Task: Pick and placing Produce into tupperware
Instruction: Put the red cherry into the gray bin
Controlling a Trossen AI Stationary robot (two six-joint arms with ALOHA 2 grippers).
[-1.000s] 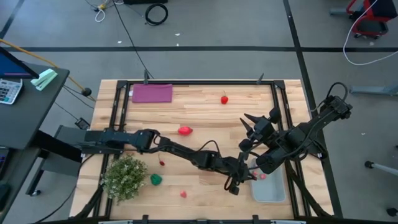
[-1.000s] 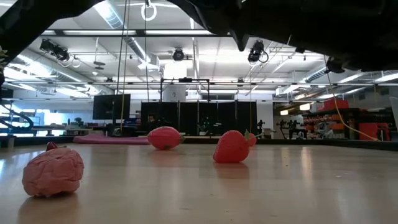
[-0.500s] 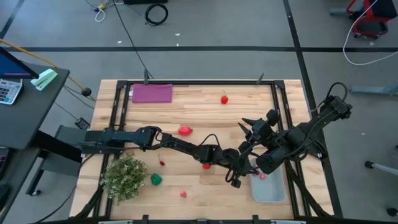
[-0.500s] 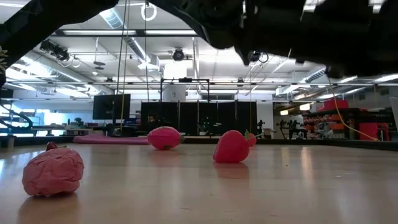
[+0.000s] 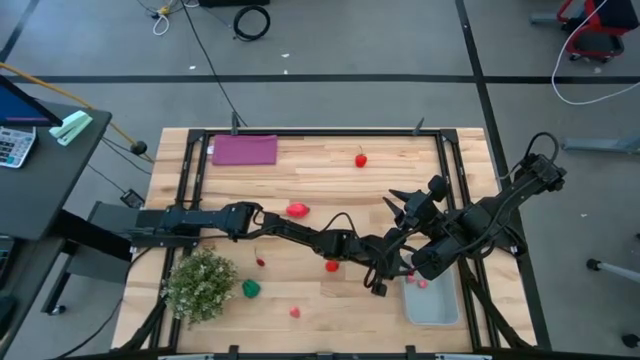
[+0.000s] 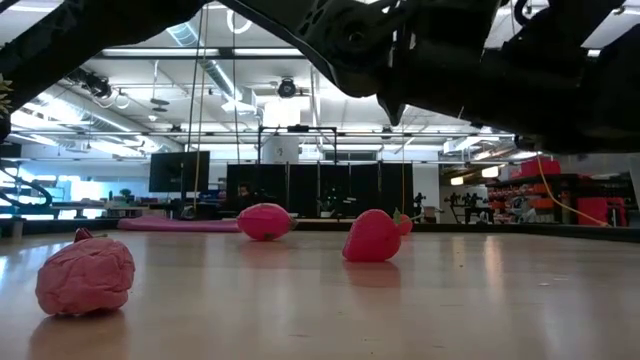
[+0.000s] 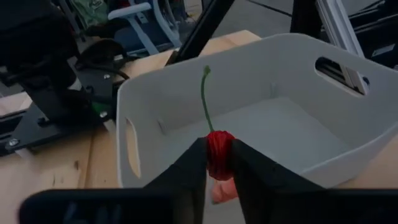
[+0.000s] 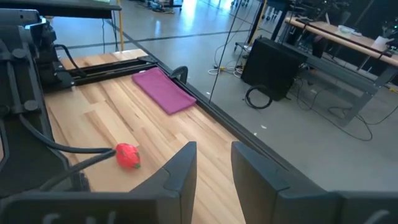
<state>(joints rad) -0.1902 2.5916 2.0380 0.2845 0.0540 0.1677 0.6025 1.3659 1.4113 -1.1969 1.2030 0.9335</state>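
My left gripper [image 7: 219, 163] is shut on a small red cherry [image 7: 219, 151] with a green stem, over the left side of the pale tupperware [image 5: 433, 300], whose wall [image 7: 249, 93] rises ahead of the fingers. A pink piece [image 5: 422, 283] lies inside the tupperware. Loose produce rests on the table: a red piece [image 5: 361, 158], a pink one [image 5: 298, 210], a red one [image 5: 331, 266], a green one [image 5: 250, 289] and a pink one [image 5: 295, 312]. My right gripper [image 5: 398, 212] hangs open above the table, its fingers [image 8: 180, 171] holding nothing. My left gripper pinches the cherry's round red body [image 7: 219, 142] between its two fingertips. The green stem [image 7: 204, 99] stands up free above the fingers. The cherry is lifted clear of the table, over the inside of the tupperware.
A bushy pale-green plant [image 5: 200, 284] stands near the table's near-left corner. A flat purple rectangle [image 5: 245, 150] lies at the far left. In the low view a pink lumpy piece [image 6: 85, 278], a pink piece [image 6: 265, 220] and a strawberry [image 6: 375, 237] sit on the wood.
My left arm has drawn a little toward the table's far edge, still shut on the cherry, and a red piece on the table beside it has come into sight from under the arm. In the low view both arms have sunk lower.
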